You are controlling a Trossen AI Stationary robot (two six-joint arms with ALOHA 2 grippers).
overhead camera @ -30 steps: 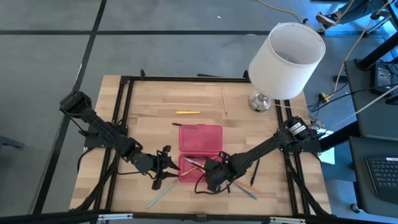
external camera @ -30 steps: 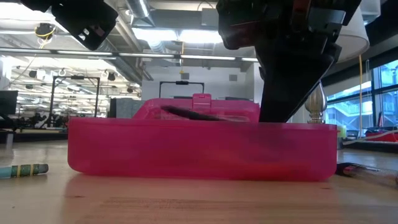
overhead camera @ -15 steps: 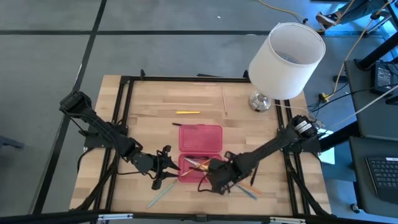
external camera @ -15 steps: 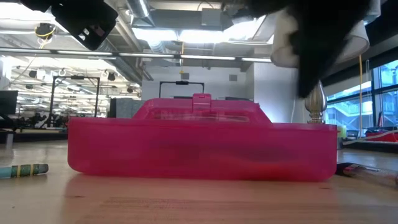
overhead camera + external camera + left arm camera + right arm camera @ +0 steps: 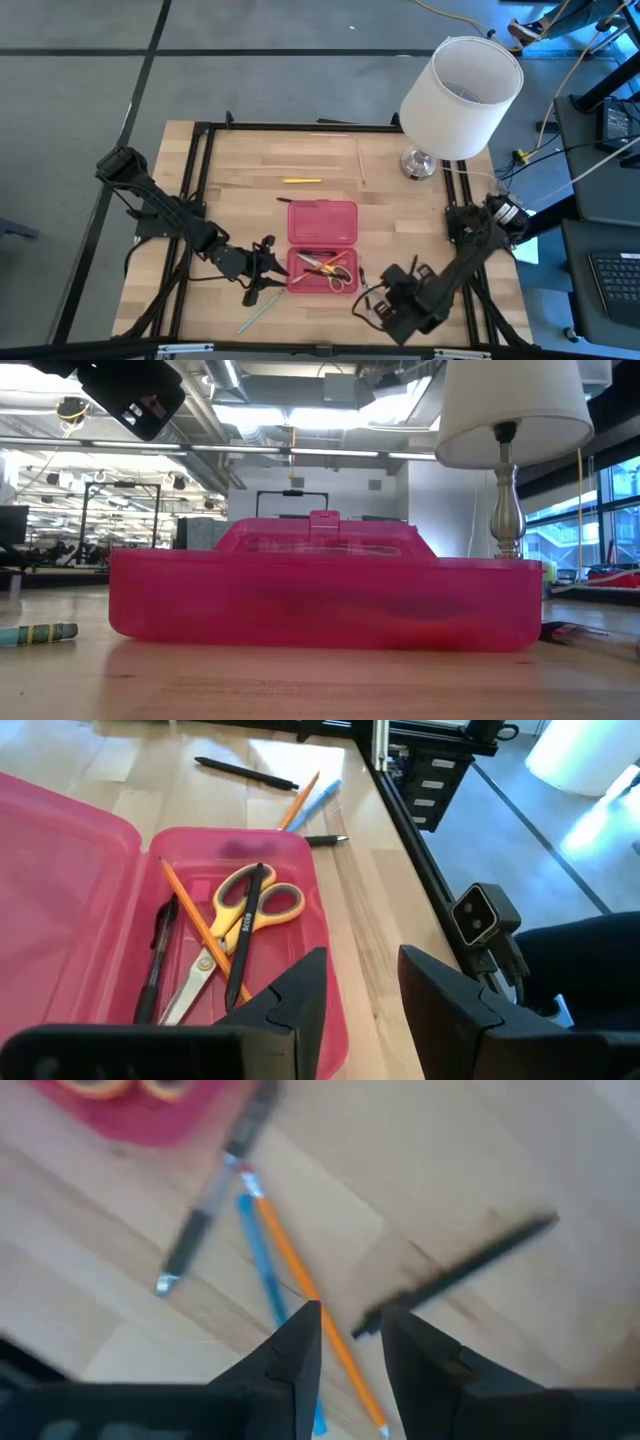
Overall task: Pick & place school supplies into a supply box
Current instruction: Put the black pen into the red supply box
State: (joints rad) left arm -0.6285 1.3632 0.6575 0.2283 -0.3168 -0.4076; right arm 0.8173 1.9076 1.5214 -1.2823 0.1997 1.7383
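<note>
Sitting open at table centre: pink pencil case (image 5: 322,245), lid toward 12 o'clock. Lying in its near tray: yellow-handled scissors (image 5: 232,928), an orange pencil (image 5: 196,925), two black pens (image 5: 243,934). Hovering just off the case's 9 o'clock edge: left gripper (image 5: 268,268), fingers parted, gripping nothing. Hanging at 4 o'clock from the case: right gripper (image 5: 385,308), fingers slightly apart, empty, above a blue pen (image 5: 262,1266), orange pencil (image 5: 312,1308) and black pen (image 5: 462,1272).

Both arms matte black, jointed, boxy links with thin black cables along them. Left gripper (image 5: 360,995) and right gripper (image 5: 350,1342): two flat, tapered black fingers each.
</note>
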